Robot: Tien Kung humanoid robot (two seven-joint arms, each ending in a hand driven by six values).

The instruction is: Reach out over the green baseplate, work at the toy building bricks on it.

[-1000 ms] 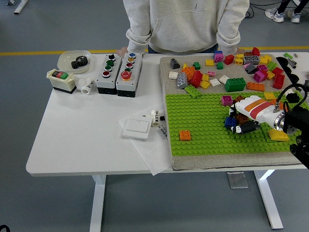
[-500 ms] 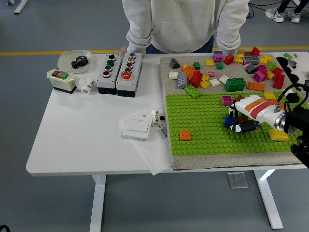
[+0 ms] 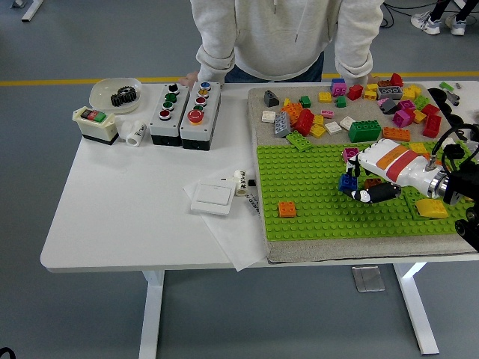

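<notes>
1. I am looking down on a white table (image 3: 135, 217) standing on a grey-blue floor (image 3: 90, 45), with a yellow line (image 3: 82, 81) running across the floor behind it.
2. A grey mat (image 3: 258, 112) is covering the table's right part, and the green baseplate (image 3: 314, 209) is lying on its near half.
3. My right hand (image 3: 367, 185) is reaching in from the right over the baseplate, fingers curling round a blue brick (image 3: 347, 182) just above the studs.
4. An orange brick (image 3: 287, 209) is sitting alone on the baseplate's left side; a yellow piece (image 3: 432, 209) is lying near my wrist.
5. Loose bricks (image 3: 352, 101) are lying scattered over the mat's far half.
6. Two button boxes (image 3: 185, 108), a switch box (image 3: 95, 123), a bowl with a gear (image 3: 114, 93) and a white wall switch on paper (image 3: 213, 198) are occupying the table's left.
7. A person in a grey hoodie (image 3: 284, 37) is standing at the far side, hands resting at the table edge.
8. My left arm is not showing.
</notes>
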